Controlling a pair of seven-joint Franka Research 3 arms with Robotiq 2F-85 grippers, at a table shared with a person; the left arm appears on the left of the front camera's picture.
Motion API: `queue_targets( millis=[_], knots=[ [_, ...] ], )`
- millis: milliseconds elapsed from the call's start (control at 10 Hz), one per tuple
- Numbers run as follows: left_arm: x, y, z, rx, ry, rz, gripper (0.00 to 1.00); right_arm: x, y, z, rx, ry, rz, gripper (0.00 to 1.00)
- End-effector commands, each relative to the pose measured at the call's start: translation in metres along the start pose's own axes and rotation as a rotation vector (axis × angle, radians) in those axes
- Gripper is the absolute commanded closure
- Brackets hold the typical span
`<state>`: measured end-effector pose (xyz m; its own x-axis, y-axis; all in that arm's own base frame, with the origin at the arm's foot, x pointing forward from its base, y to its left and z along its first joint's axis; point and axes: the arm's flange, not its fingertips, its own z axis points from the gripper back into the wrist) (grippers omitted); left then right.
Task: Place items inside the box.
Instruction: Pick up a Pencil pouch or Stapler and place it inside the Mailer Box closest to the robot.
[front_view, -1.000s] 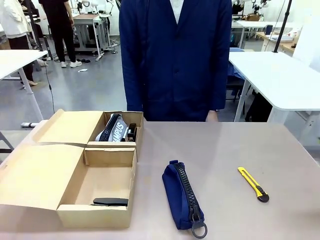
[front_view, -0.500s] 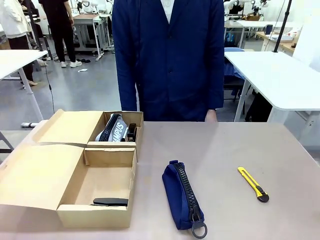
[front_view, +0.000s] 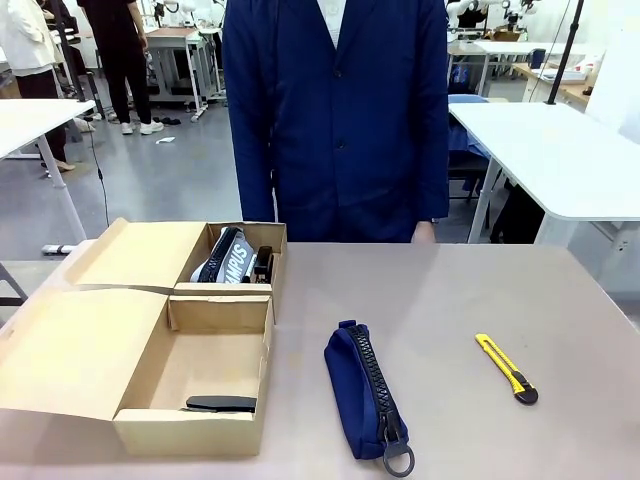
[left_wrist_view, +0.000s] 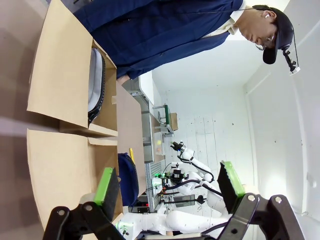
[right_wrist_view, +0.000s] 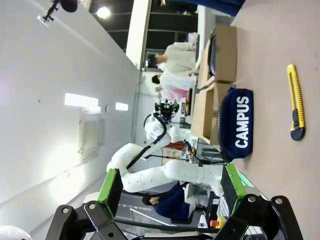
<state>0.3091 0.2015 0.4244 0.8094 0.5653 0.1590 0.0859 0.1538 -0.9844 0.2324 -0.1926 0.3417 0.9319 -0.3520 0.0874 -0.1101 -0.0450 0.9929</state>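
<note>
The open cardboard box (front_view: 145, 425) sits at the table's left. A small black stapler (front_view: 220, 403) lies in its near compartment. The long navy zip pouch (front_view: 362, 392) with its ring pull lies on the table mid-front, and the yellow utility knife (front_view: 506, 367) lies to its right. The white marker is out of view. In the left wrist view my left gripper (left_wrist_view: 168, 182) stands open above the box (left_wrist_view: 60, 90). My right gripper (right_wrist_view: 171, 185) is open in the air, well back from the pouch (right_wrist_view: 237, 122) and the knife (right_wrist_view: 296, 102).
A grey pouch with white lettering (front_view: 228, 258) fills the box's far compartment beside something black. The box lid (front_view: 70, 350) lies folded out to the left. A person in a navy coat (front_view: 335, 120) stands at the far edge, with a hand (front_view: 423, 232) by the table.
The person has shifted slightly to the left. The box, pouch and knife have not moved.
</note>
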Motion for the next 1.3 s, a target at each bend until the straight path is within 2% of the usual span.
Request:
queue_targets(
  millis=[0,900,1000,1100,1200],
  knots=[
    [-0.001,-0.001,-0.001,-0.019,-0.004,-0.02,0.0,-0.002,0.007,0.0,0.005,0.0,-0.024,0.0],
    [-0.001,-0.001,-0.001,-0.019,-0.004,-0.02,0.0,0.0,0.0,0.001,0.0,-0.002,-0.001,0.0],
    [-0.001,-0.001,-0.001,-0.019,-0.004,-0.02,0.0,0.001,0.003,-0.027,-0.123,-0.03,-0.015,0.0],
    [-0.001,-0.001,-0.001,-0.019,-0.004,-0.02,0.0,0.002,0.017,-0.061,-0.271,-0.038,0.037,0.0],
    [-0.001,-0.001,-0.001,-0.019,-0.004,-0.02,0.0,0.005,0.03,-0.065,-0.368,-0.036,0.06,0.0]
  ],
)
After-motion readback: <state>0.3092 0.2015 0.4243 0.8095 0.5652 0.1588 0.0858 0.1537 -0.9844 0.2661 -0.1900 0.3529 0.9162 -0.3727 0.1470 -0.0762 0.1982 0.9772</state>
